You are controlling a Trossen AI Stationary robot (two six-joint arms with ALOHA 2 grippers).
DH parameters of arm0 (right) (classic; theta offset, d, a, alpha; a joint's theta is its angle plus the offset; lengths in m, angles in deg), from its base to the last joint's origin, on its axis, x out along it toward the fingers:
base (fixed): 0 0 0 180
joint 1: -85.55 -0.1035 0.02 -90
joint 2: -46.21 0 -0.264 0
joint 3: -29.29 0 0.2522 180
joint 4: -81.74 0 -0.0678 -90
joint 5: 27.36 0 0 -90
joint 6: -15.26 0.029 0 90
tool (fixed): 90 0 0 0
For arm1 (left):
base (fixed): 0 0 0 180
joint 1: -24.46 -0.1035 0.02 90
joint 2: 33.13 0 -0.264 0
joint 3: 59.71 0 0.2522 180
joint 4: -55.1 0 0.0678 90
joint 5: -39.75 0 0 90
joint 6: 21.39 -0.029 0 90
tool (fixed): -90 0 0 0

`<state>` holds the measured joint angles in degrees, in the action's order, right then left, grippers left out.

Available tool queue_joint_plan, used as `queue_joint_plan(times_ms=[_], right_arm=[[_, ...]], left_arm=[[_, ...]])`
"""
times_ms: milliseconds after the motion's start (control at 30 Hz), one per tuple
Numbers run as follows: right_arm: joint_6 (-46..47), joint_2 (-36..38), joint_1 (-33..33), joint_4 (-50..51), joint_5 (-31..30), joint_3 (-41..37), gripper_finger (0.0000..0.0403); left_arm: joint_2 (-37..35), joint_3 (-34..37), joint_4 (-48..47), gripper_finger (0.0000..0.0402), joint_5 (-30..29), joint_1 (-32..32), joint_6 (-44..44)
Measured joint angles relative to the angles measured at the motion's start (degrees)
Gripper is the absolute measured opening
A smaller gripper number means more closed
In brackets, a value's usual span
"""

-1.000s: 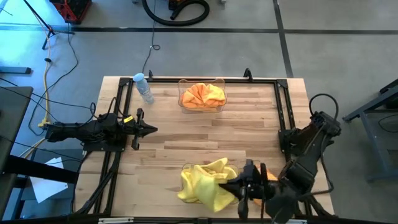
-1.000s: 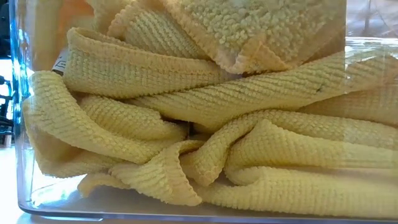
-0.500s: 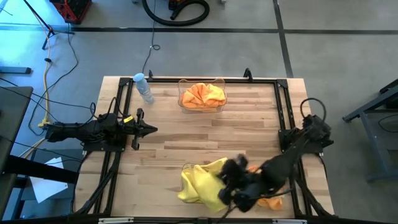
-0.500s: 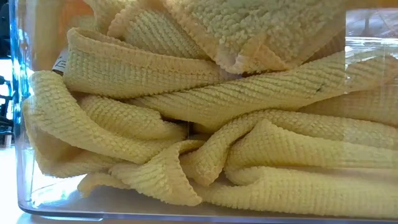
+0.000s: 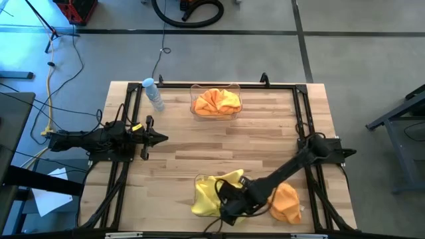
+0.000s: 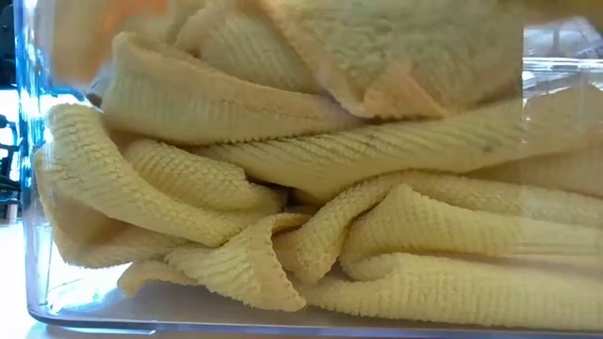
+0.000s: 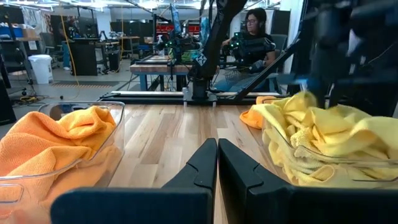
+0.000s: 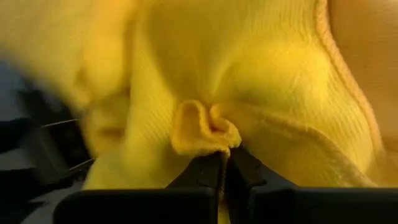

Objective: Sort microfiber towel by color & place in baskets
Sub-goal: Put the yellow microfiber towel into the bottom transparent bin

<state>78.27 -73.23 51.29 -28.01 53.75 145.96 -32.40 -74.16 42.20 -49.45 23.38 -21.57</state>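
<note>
The near basket (image 5: 197, 178), clear plastic, holds a heap of yellow towels (image 5: 207, 194); the low view looks through its wall (image 6: 28, 188) at the yellow towels (image 6: 283, 217). My right gripper (image 5: 227, 200) is down over this heap, shut on a yellow towel (image 8: 249, 74). One orange towel (image 5: 287, 202) lies on the table right of that basket. The far basket (image 5: 194, 109) holds orange towels (image 5: 216, 101). My left gripper (image 5: 161, 138) waits shut at the table's left side, level, touching nothing. My right gripper pinches a small puckered fold (image 8: 204, 132) of the yellow towel between its two fingers. The fingers come from above, slanting down from the table's right. The rest of the towel spreads away from the fold onto the heap in the near basket.
A small water bottle (image 5: 154, 93) stands at the far left corner. A black frame rail (image 5: 226, 85) runs along the table's far edge and sides. Bare wood (image 5: 226, 143) lies between the two baskets. A person sits in the room beyond the table (image 7: 252, 37).
My right gripper has swung down and toward the table's left, tipping from near level to steeply downward, and has stayed shut on the yellow towel. The towel's held part has gone with it onto the near basket's heap. The orange towel on the table now shows fully.
</note>
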Motion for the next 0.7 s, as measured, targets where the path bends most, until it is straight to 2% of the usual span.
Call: queue_joint_plan(times_ms=[267,400,700], right_arm=[[0.2,-5.9,2.4,0.2,6.1,0.2,0.0],[3.1,-6.5,2.4,-0.4,6.6,0.2,0.0007],[4.3,-6.6,1.1,3.1,3.7,8.0,0.0098]], left_arm=[[0.0,0.0,0.0,0.0003,0.0,0.0,0.0],[0.0,0.0,0.0,0.0003,0.0,0.0,0.0],[0.0,0.0,0.0,0.0003,0.0,0.0,0.0]])
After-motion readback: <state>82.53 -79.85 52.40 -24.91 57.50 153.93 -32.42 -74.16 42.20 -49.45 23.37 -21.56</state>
